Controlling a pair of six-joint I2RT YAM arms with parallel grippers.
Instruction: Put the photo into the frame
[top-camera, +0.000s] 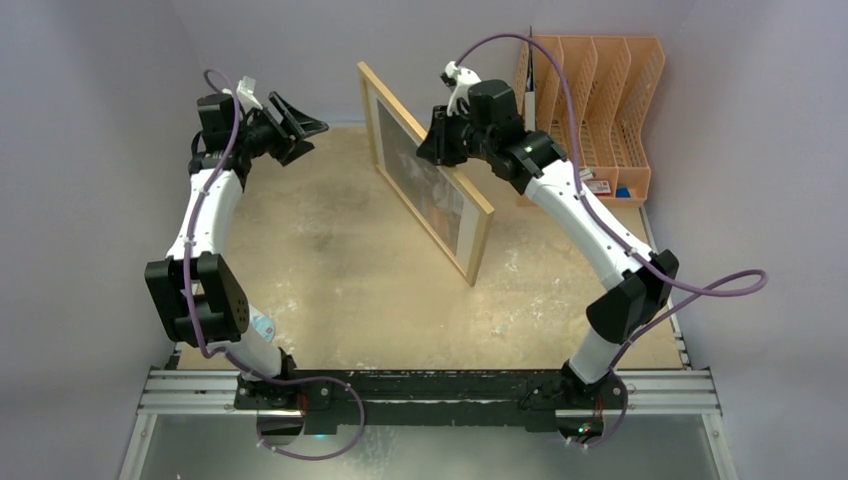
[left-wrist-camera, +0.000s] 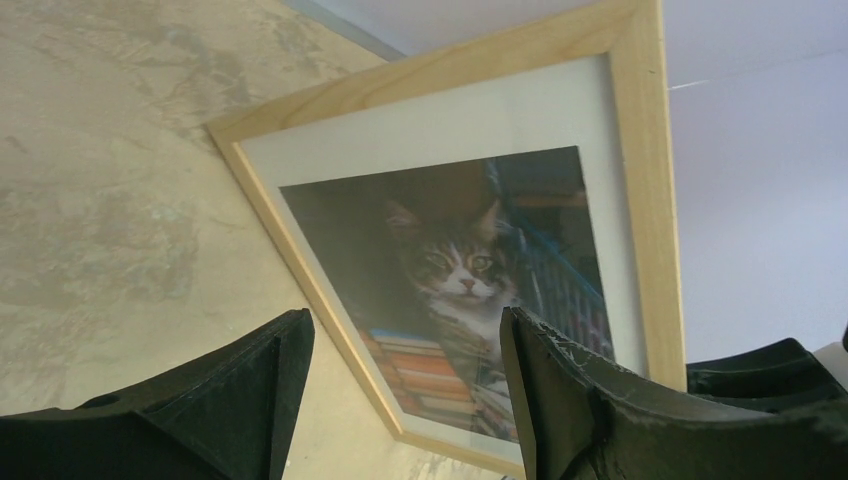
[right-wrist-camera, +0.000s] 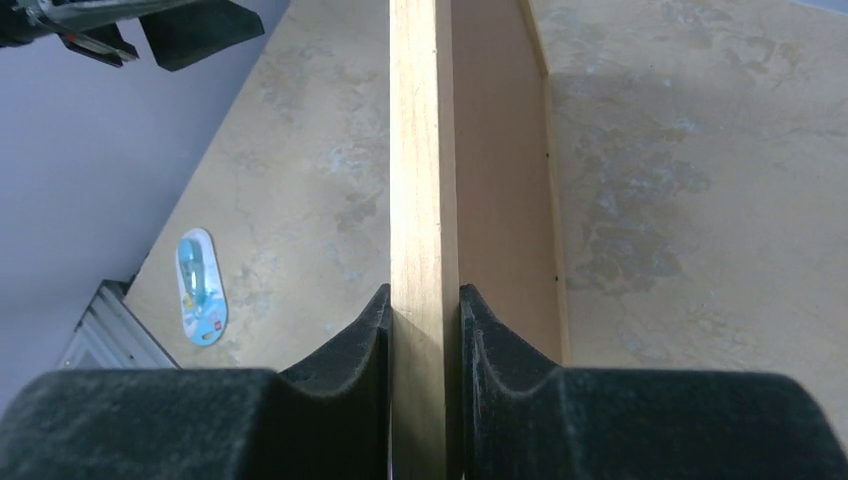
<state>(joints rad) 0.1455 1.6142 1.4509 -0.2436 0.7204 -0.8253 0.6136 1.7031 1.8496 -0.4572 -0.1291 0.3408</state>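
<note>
The right gripper has its jaws closed to a narrow gap on the upper edge of the frame. The frame stands on edge, diagonally across the far half of the table. The photo sits inside it, bordered by the white mat. The left gripper hangs well to the left of the frame with its jaws spread wide and nothing between them. Its fingers point toward the frame's front.

The right wrist view shows the grip closely. Both black pads press flat against the two faces of the light-wood edge, which runs straight up between them at the right gripper. The brown fibreboard back is to the right of that edge. This view also shows an oval blue-and-white tag lying on the table.

The left wrist view alone shows the front clearly. The tabby cat print, with stacked books below the cat, fills the mat's opening. The wood border surrounds it. The left gripper frames this view, with its two fingers apart and clear of the frame.

Only the top view shows the orange file organiser, standing at the back right behind the right arm.
</note>
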